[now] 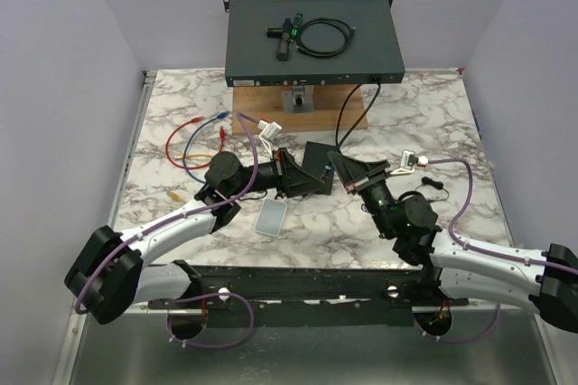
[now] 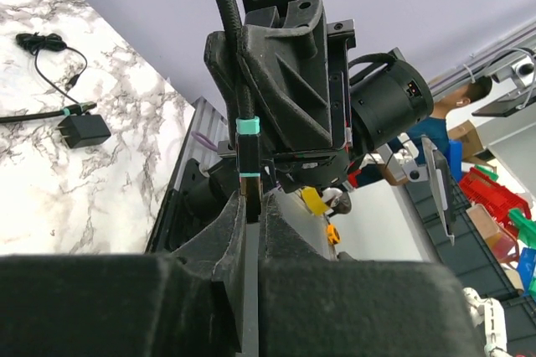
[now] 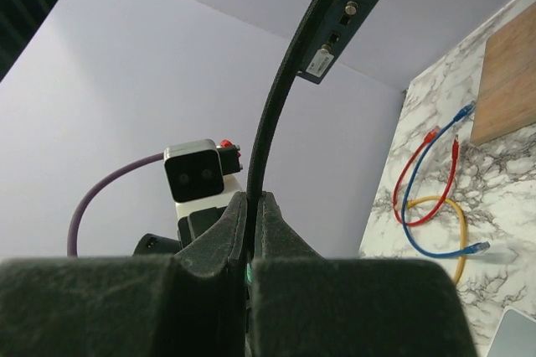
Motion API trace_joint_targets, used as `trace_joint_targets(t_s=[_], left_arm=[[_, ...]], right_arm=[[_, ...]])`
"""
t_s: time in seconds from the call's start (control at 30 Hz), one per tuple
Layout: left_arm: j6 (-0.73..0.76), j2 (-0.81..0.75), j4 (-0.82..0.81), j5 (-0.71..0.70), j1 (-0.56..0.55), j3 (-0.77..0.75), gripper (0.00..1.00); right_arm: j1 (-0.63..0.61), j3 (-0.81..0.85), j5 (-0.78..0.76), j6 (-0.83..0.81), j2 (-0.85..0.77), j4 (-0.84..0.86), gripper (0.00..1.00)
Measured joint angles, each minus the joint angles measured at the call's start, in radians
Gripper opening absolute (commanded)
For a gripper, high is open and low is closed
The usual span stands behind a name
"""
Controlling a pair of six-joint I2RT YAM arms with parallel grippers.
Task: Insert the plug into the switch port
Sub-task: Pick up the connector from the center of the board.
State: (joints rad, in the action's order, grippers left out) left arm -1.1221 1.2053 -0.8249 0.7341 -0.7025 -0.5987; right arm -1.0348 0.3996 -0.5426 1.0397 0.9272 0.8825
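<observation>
- We see the switch (image 1: 313, 42) at the far edge of the table (image 1: 452, 132), raised on a wooden block (image 1: 298, 98), with its row of ports (image 1: 298, 82) facing the arms.
- The plug (image 2: 249, 168), black with a teal band, is well in front of the switch and off the table, held between the two arms and not in any port.
- The left gripper (image 2: 251, 235) is clamped on the lower end of the plug, with its fingers (image 2: 230, 240) pressed in from both sides.
- The right gripper (image 3: 251, 227) is clamped on the black cable (image 3: 272, 106) just behind the plug, and a sliver of teal shows between its fingers.
- From there the cable rises towards the switch and loops back down in front of the right end of its front face.
- Both grippers meet tip to tip in front of the switch, roughly in line with its middle.
- Red, blue and yellow leads (image 1: 194, 143) lie in front of the switch, off to its left.
- A small black adapter (image 2: 84, 131) lies on the table in front of the switch, to its right.
</observation>
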Motion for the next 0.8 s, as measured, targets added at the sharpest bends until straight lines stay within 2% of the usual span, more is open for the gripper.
trace_joint_targets(t_s=[0.03, 0.17, 0.23, 0.4, 0.57, 0.7, 0.8], left_arm=[[0.000, 0.000, 0.000, 0.000, 0.000, 0.000, 0.00], [0.010, -0.002, 0.013, 0.001, 0.000, -0.008, 0.00], [0.019, -0.006, 0.039, 0.001, 0.000, -0.013, 0.00], [0.064, -0.049, 0.137, 0.002, 0.000, -0.019, 0.00], [0.131, -0.109, 0.322, 0.002, -0.002, -0.058, 0.00], [0.204, -0.147, 0.501, -0.002, -0.002, -0.109, 0.00], [0.266, -0.171, 0.636, -0.008, -0.002, -0.151, 0.00]], right_arm=[[0.000, 0.002, 0.000, 0.000, 0.000, -0.001, 0.06], [0.000, 0.005, 0.014, -0.012, -0.009, -0.014, 0.39], [0.000, 0.016, 0.040, -0.039, -0.028, -0.050, 0.47], [0.000, 0.042, 0.089, -0.148, -0.154, -0.224, 0.54], [0.000, 0.127, 0.131, -0.326, -0.303, -0.475, 0.57], [0.000, 0.260, 0.227, -0.517, -0.337, -0.678, 0.62], [0.000, 0.356, 0.319, -0.648, -0.296, -0.833, 0.63]])
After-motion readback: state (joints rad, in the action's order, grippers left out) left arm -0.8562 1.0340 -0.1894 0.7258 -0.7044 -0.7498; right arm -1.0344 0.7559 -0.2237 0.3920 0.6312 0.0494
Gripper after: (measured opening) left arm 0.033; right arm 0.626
